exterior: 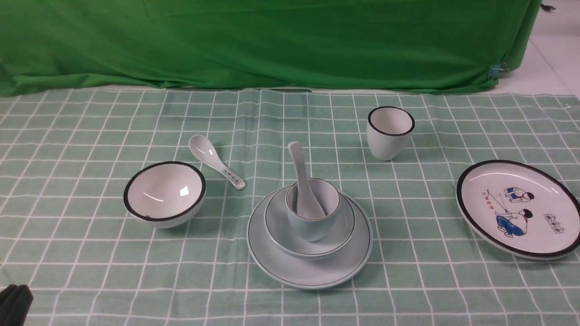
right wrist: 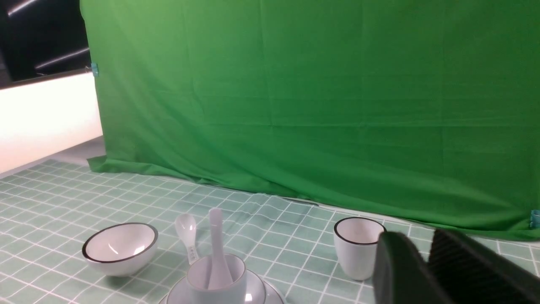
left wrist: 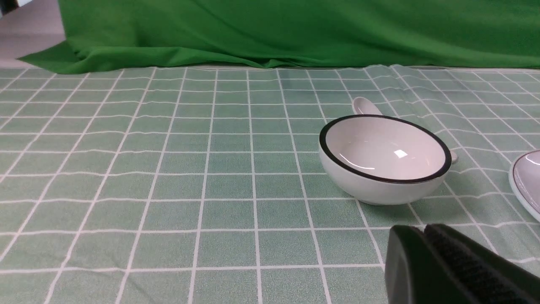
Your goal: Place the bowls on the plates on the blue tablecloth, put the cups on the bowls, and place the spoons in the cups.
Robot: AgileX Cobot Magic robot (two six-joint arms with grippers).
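Note:
On the blue tablecloth (exterior: pixel 90 253) the pale-blue plate (exterior: pixel 312 271) carries the pale-blue bowl (exterior: pixel 277 226). The pale-blue cup (exterior: pixel 312 222) stands in that bowl, and the plain spoon (exterior: pixel 301 181) leans in the cup. The white black-rimmed bowl (exterior: pixel 164 192) sits alone at the left, with the marked spoon (exterior: pixel 216 166) lying behind it. At the far right lies the cartoon plate (exterior: pixel 521 208), with nothing on it. The white cup (exterior: pixel 390 132) stands upright. My left gripper (left wrist: pixel 424 230) is shut and holds nothing, short of the white bowl (left wrist: pixel 384 158). My right gripper (right wrist: pixel 417 237) is open and holds nothing, high above the table.
A plain green backdrop cloth (exterior: pixel 272 45) hangs along the far edge of the table. In the front view only the left gripper's tip (exterior: pixel 17 296) shows, at the near left corner. The right arm is outside that view.

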